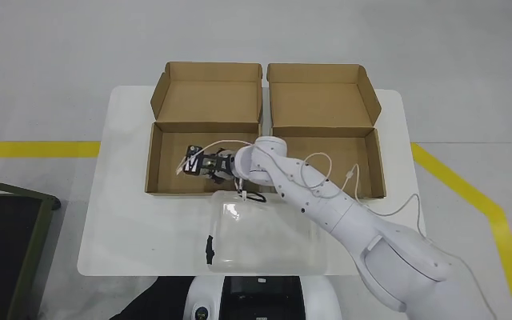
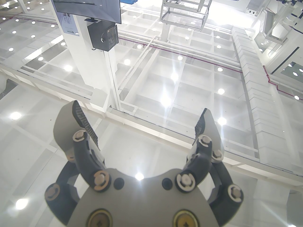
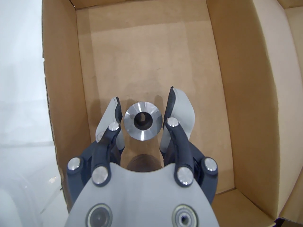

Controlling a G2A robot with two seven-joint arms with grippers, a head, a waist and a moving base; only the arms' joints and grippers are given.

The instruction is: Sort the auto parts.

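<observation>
Looking down from the top camera, I have the right gripper [image 1: 194, 162] inside the left box [image 1: 160, 186], over the left half of its floor, with the arm stretched across from the right side of the table [image 1: 120, 232]. On the right wrist camera, the right gripper [image 3: 143, 94] is opening around the metal part [image 3: 143, 121]. It's a shiny round piece with a flared rim and a dark bore through its middle, seen end-on. Both fingers [image 3: 181, 109] sit just clear of its rim, one on each side. The part stands on the brown cardboard floor, nearer one side wall than the other, and its shadow falls on the floor.

The right box [image 1: 372, 164] sits just beside the left one, both with lids folded back away from me. A clear tub [image 1: 264, 248] stands on the table just in front of the boxes, under the arm, with a small black thing [image 1: 210, 248] at its left edge; I can't tell what it is.

Over on the left wrist camera, the left gripper [image 2: 140, 109] points up at the ceiling lights, fingers spread wide apart and holding nothing.
</observation>
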